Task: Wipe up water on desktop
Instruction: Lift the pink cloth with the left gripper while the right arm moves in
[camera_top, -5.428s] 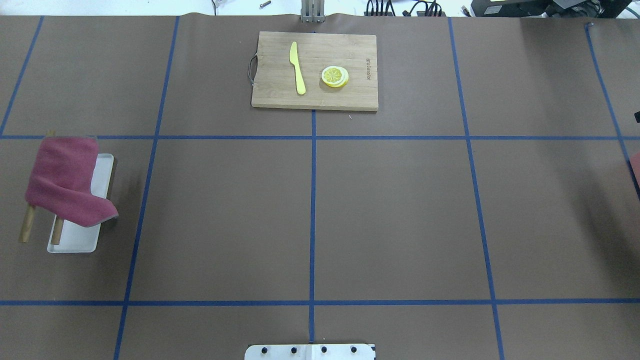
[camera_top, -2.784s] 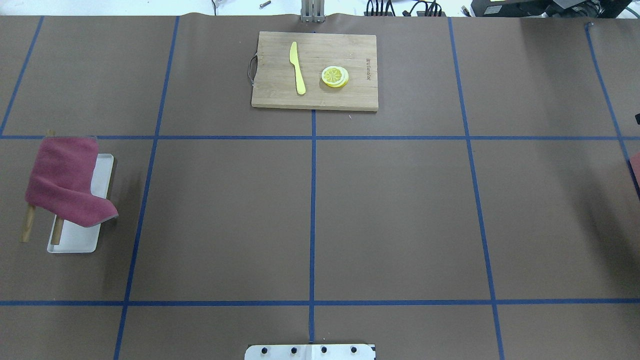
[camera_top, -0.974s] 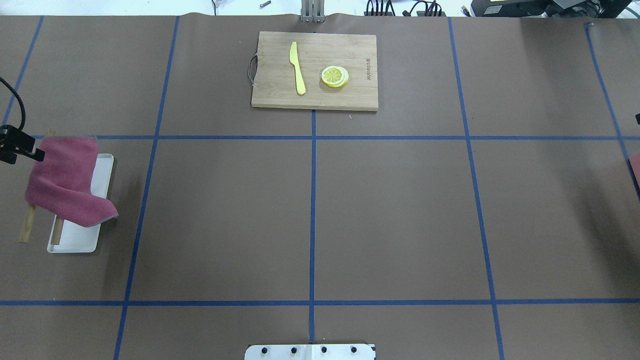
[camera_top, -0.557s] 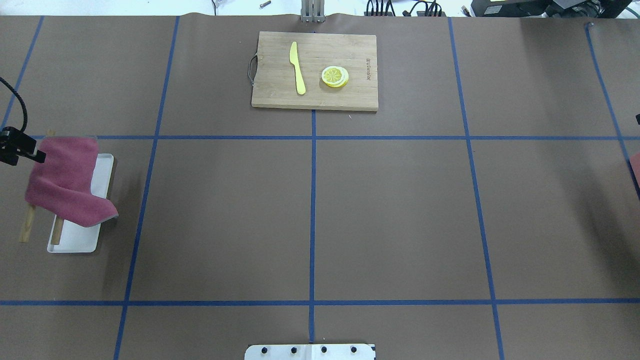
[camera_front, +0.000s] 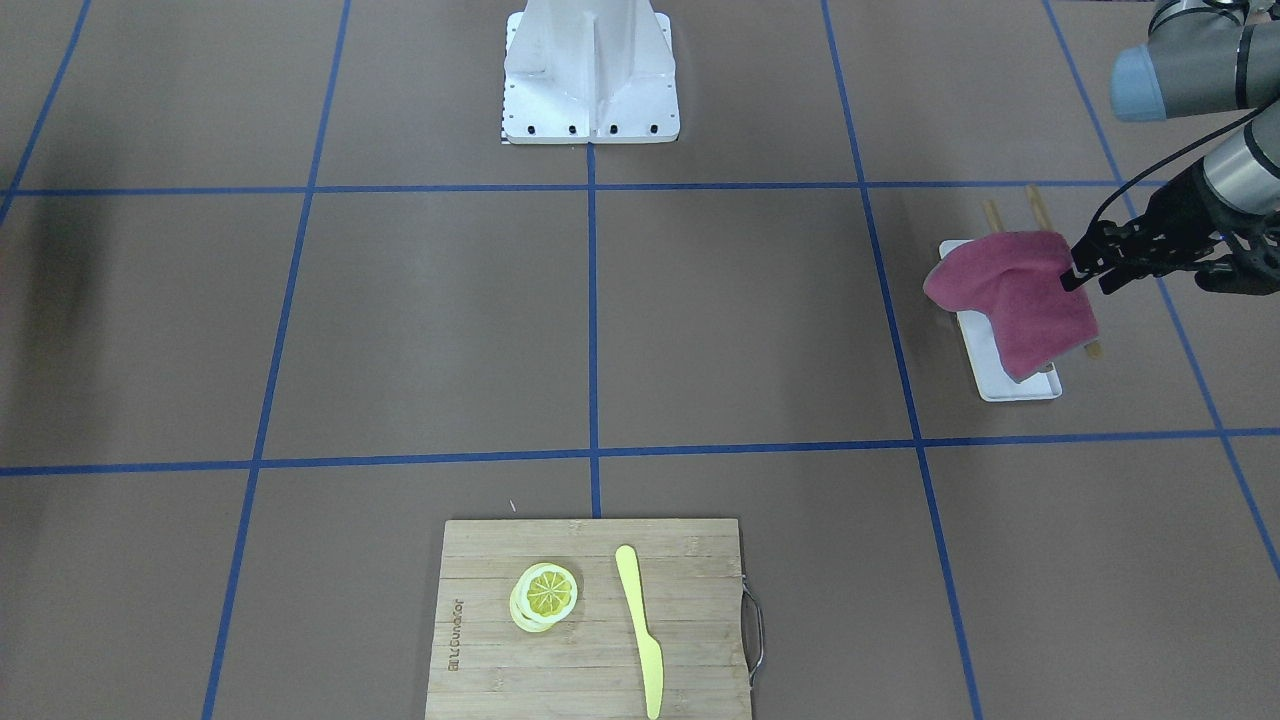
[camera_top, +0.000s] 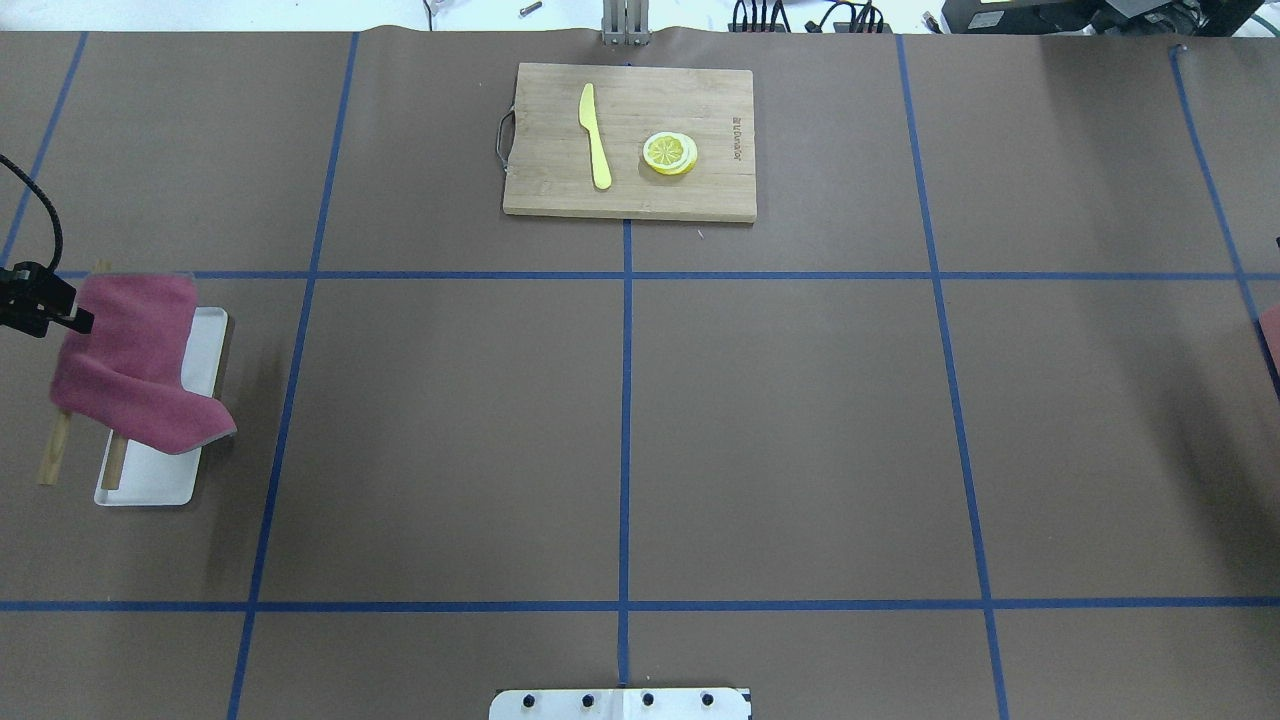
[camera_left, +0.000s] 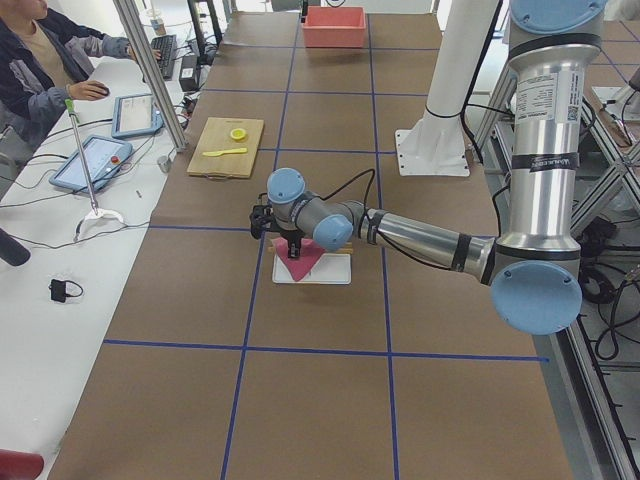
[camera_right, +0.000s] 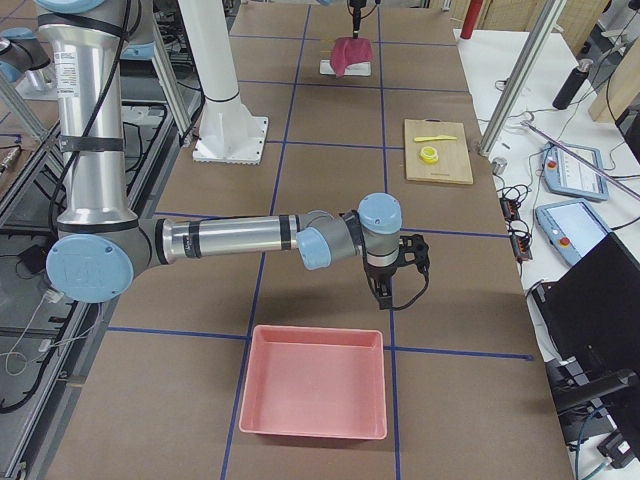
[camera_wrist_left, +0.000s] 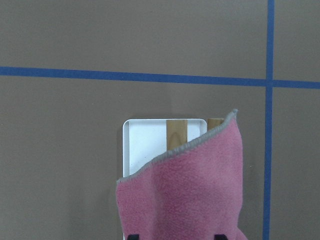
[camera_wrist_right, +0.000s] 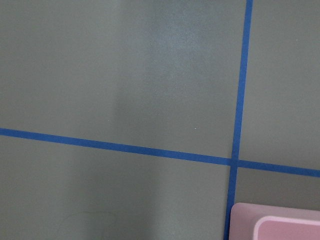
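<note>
The desktop (camera_top: 450, 430) is matte brown with blue tape lines; I see no water on it. A dark pink cloth (camera_top: 130, 360) hangs over a wooden rack (camera_top: 55, 450) above a white tray (camera_top: 150, 480) at the far left. It also shows in the front view (camera_front: 1020, 295) and the left wrist view (camera_wrist_left: 190, 190). My left gripper (camera_front: 1075, 270) is open at the cloth's far outer corner, its fingertips (camera_wrist_left: 132, 236) apart and both over the cloth. My right gripper (camera_right: 385, 290) hovers over bare desktop near a pink bin; I cannot tell whether it is open or shut.
A bamboo cutting board (camera_top: 630, 140) with a yellow knife (camera_top: 595, 135) and lemon slices (camera_top: 670, 153) lies at the far centre. A pink bin (camera_right: 315, 395) stands at the robot's right end. The robot base (camera_front: 590, 70) stands mid-table. An operator (camera_left: 40, 60) sits beyond the table.
My left gripper has come into view from the left edge and edged closer to the cloth's far corner. The cloth, tray and board have not moved.
</note>
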